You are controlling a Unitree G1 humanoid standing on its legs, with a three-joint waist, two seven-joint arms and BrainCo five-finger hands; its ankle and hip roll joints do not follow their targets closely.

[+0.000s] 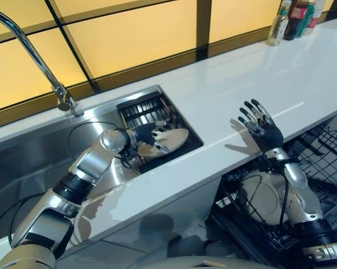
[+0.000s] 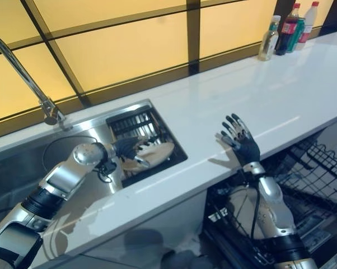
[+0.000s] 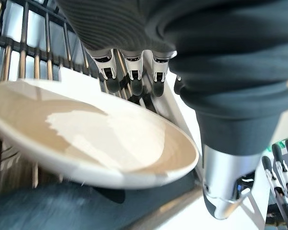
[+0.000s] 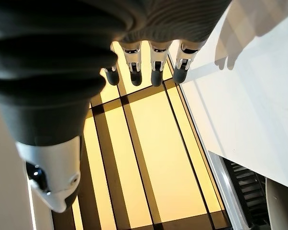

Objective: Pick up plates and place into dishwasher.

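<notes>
A: The left hand [image 1: 148, 136] is in the sink [image 1: 34, 154], fingers spread open at a beige plate's [image 1: 167, 140] rim over the dark drying rack [image 1: 146, 107].

B: It looks glazed, stiff, probably slippery and breakable — so grip deep on the rim.

A: The right hand [image 2: 239, 139] hangs open above the counter [image 2: 269, 89]. The sink wall and counter edge stand between plate and dishwasher rack [image 1: 319, 162] — where another plate [image 1: 263, 196] already sits.

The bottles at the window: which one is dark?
The second bottle from the left: dark with a red cap; the left one is clear, its right neighbour green.
</notes>
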